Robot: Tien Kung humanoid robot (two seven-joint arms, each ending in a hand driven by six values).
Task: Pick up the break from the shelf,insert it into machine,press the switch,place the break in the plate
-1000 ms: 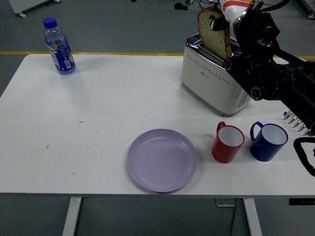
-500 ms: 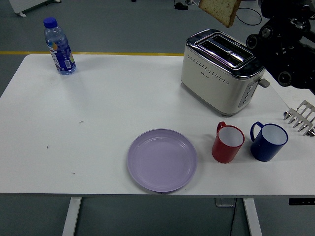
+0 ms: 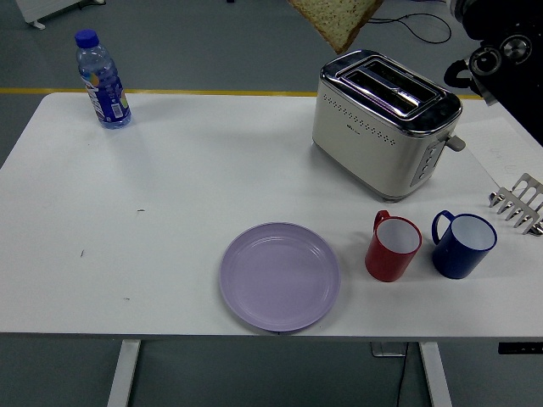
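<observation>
A slice of brown bread (image 3: 338, 20) hangs in the air at the picture's top, up and to the left of the cream toaster (image 3: 373, 140). The top edge cuts the slice off. My right arm (image 3: 502, 56) shows at the top right corner; its hand is past the top edge, and the raised slice is in its grasp. Both toaster slots (image 3: 392, 87) are empty. The toaster's lever (image 3: 456, 142) sticks out on its right end. A lilac plate (image 3: 280, 275) lies empty near the table's front. My left arm is out of view.
A metal toast rack (image 3: 519, 203) stands at the right edge. A red cup (image 3: 393, 248) and a blue cup (image 3: 462, 244) sit between the toaster and the front edge, right of the plate. A water bottle (image 3: 102, 80) stands at the far left.
The bread slice has come up out of the toaster and moved up and to the left. My right arm has pulled up and away toward the top right corner.
</observation>
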